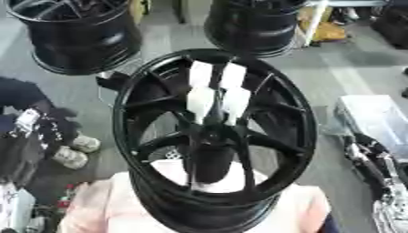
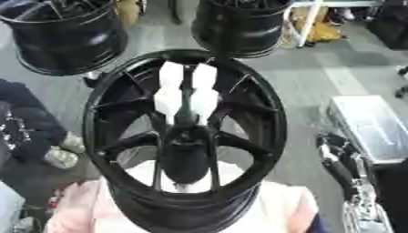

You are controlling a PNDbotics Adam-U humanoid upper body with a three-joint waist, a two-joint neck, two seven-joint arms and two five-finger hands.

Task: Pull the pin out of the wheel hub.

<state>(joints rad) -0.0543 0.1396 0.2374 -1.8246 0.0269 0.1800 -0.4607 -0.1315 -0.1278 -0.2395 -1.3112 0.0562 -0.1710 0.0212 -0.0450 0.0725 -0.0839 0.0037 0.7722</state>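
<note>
A black spoked wheel hub (image 1: 213,136) stands tilted in the middle of the view, its lower rim resting on a pale pink and white surface (image 1: 303,209). Several white block-shaped pins (image 1: 216,88) stick up in two pairs just above the hub's centre, between the upper spokes. Low at the right edge there is a black and silver part of my right arm and hand (image 1: 373,164). It is well apart from the hub and touches nothing on it. My left hand shows in neither view.
Two more black wheel rims stand on the grey floor behind, one at the top left (image 1: 76,34) and one at the top middle (image 1: 255,25). A pale grey box (image 1: 374,118) sits to the right. Yellow items (image 1: 328,31) lie at the back right.
</note>
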